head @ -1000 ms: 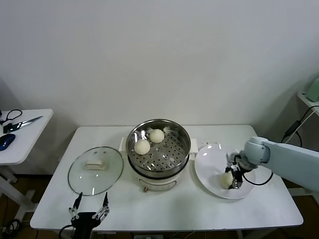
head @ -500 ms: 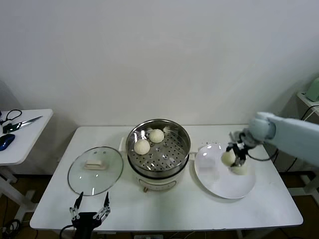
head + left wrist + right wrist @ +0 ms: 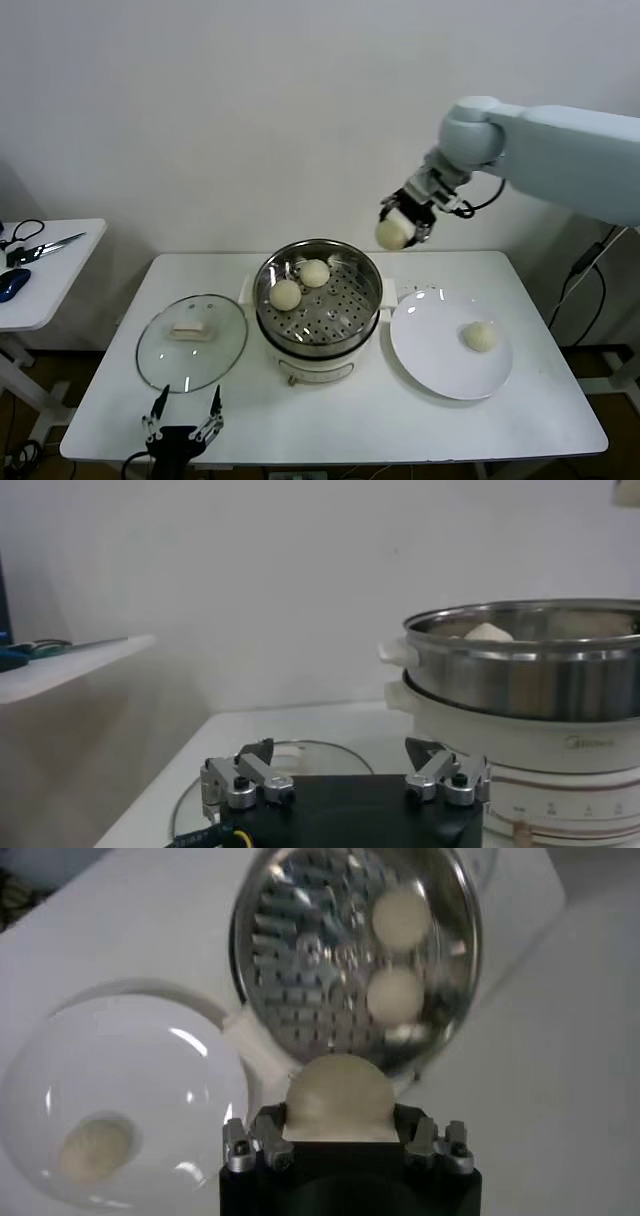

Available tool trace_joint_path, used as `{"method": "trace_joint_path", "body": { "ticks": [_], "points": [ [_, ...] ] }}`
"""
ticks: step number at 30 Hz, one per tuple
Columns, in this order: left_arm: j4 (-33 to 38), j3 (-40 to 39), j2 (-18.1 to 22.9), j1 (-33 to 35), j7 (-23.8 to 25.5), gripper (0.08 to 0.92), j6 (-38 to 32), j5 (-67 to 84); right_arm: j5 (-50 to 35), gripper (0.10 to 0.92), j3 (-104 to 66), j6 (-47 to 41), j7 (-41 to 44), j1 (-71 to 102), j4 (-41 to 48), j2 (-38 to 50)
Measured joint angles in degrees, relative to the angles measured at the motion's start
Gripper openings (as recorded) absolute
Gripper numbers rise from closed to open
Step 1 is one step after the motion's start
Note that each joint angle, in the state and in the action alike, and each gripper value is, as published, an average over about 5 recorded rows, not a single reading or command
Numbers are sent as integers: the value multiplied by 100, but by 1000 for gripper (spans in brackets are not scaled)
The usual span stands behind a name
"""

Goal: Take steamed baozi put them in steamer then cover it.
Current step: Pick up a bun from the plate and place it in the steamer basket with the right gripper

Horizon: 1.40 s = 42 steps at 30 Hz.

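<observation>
My right gripper [image 3: 400, 225] is shut on a cream-white baozi [image 3: 391, 233] and holds it high in the air, above and to the right of the steamer [image 3: 318, 305]; the held baozi also shows in the right wrist view [image 3: 339, 1098]. Two baozi [image 3: 286, 294] [image 3: 315, 273] lie on the steamer's perforated tray at its back left. One baozi [image 3: 481, 336] lies on the white plate [image 3: 430, 345]. The glass cover [image 3: 192, 341] lies flat on the table left of the steamer. My left gripper [image 3: 181, 414] is open and empty at the table's front edge, below the cover.
A small white side table [image 3: 45, 270] at the far left holds scissors [image 3: 45, 246] and a dark object. A wall stands behind the table. A cable hangs at the right.
My right gripper has lifted a baozi off the plate and carried it up and left, towards the steamer. One baozi stays on the plate. The left arm has not moved.
</observation>
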State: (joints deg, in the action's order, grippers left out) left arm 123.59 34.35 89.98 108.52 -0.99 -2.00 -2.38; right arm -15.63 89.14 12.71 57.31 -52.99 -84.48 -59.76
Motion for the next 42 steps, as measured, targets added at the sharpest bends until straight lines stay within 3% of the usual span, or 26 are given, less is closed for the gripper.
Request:
{"method": "trace_joint_path", "body": {
  "ticks": [11,27,35,42],
  "points": [
    [57,58,-5,77,-12,823,-30,15,719,696,0,840,-319,742,124,-830],
    [12,95,-2,86,-45,823,-92,62,1338,696,-5,1171,-407,1546,789,-1491],
    [10,101,-4,89,-62,823,-110,80,1397,807,-4,1229,-479,1634,976,-1610],
    [33,101,-4,88,-65,823,-110,80,1243,822,-4,1270,-439,1484,1045,-1530]
  ]
}}
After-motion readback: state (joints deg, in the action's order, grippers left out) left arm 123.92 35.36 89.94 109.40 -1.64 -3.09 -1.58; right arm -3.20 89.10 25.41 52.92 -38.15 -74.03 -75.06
